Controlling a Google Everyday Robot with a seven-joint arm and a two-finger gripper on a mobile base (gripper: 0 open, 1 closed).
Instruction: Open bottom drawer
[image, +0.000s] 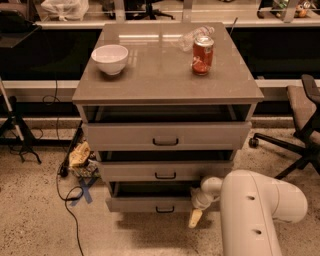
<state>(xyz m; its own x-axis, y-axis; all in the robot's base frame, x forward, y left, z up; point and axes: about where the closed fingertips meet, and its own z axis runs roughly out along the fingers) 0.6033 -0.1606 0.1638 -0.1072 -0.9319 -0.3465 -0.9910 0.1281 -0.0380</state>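
- Red can (202, 55) on the worktop (160, 82): label unreadable.
- Bottom drawer (142, 203), lowest of three, stands slightly out.
- Claw (195, 218) at its right end, partly hidden by the arm (255, 210); it is open and empty.

1. The grey cabinet top (160, 85) carries three things: a white bowl (110, 59) on its left, a red can (202, 55) on its right, and a clear plastic bottle (192, 36) lying just behind the can.
2. Bowl and can both stand upright, well apart from each other.
3. The speckled floor (40, 225) bears the cabinet. Left of its base lie a crumpled yellowish bag (80, 155), a looping black cable (67, 205) and a cross of blue tape (85, 190).
4. An office chair (300, 135) stands on the floor at the right.
5. The gripper (196, 217) hangs low, just above the floor, by the right end of the bottom drawer (145, 204).
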